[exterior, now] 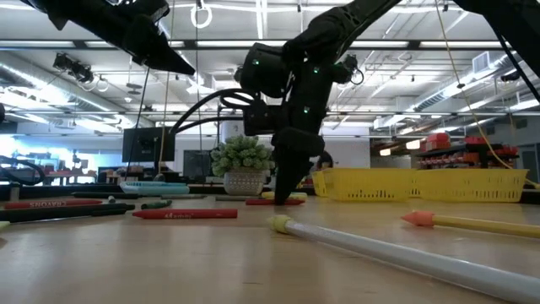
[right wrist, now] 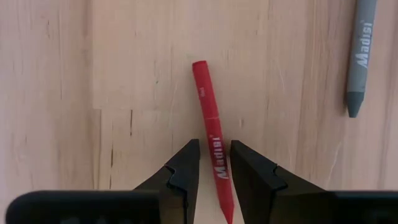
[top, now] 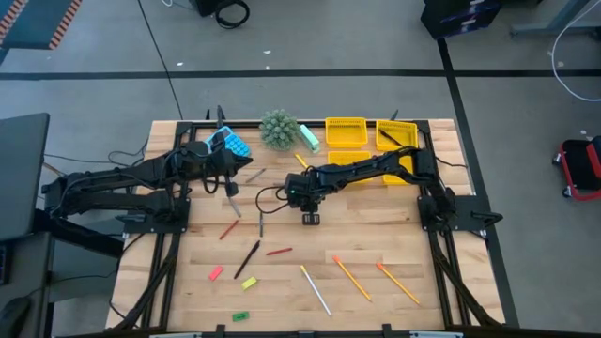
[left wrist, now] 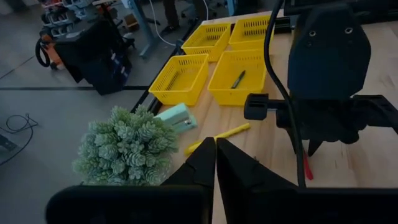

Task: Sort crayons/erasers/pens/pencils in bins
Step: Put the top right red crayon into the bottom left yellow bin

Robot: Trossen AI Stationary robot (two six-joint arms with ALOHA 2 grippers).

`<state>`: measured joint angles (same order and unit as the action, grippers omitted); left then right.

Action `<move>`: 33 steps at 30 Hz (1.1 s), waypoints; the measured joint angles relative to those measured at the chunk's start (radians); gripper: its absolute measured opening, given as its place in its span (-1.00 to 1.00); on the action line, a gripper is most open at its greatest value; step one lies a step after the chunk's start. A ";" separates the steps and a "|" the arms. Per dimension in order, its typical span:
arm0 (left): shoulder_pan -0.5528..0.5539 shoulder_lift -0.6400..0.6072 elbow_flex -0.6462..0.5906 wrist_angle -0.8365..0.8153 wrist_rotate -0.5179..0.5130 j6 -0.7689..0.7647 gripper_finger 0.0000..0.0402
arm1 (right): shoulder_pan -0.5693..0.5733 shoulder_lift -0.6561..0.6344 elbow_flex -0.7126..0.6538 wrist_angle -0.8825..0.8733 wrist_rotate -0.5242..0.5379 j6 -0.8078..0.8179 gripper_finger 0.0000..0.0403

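My right gripper [right wrist: 215, 149] is down at the table's middle [top: 310, 219], open only narrowly. Its fingertips stand on either side of a red crayon [right wrist: 210, 130] that lies flat on the wood; a sliver of wood shows on each side of it. My left gripper [left wrist: 216, 146] is shut and empty, raised above the table left of centre [top: 232, 188]. Four yellow bins [left wrist: 180, 78] stand at the far right; one [left wrist: 239, 74] holds a dark pen [left wrist: 238, 79]. More crayons [top: 228, 230], pens [top: 247, 258], pencils [top: 351, 278] and erasers [top: 215, 273] lie on the near half.
A grey stick [right wrist: 360, 56] lies close to the red crayon. A potted plant [top: 279, 129], a pale green object [top: 310, 136] and a blue calculator [top: 228, 143] stand along the far edge. A whitish pencil [top: 316, 289] and an orange one [top: 398, 283] lie near the front.
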<state>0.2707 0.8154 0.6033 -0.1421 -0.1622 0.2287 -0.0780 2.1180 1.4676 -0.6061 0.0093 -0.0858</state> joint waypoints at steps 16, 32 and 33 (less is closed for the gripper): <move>0.000 0.000 0.000 -0.014 0.000 -0.008 -0.90 | -0.013 -0.002 -0.002 -0.027 -0.018 -0.024 -0.79; 0.000 0.000 0.000 -0.031 0.001 -0.013 -0.94 | -0.017 -0.027 0.119 -0.173 -0.007 -0.083 -0.81; 0.000 0.000 0.000 -0.032 0.001 -0.014 -0.94 | -0.022 -0.035 0.119 -0.189 -0.007 -0.083 -0.81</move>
<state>0.2710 0.8154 0.6037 -0.1737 -0.1616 0.2142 -0.0998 2.0827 1.5864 -0.7951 0.0025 -0.1692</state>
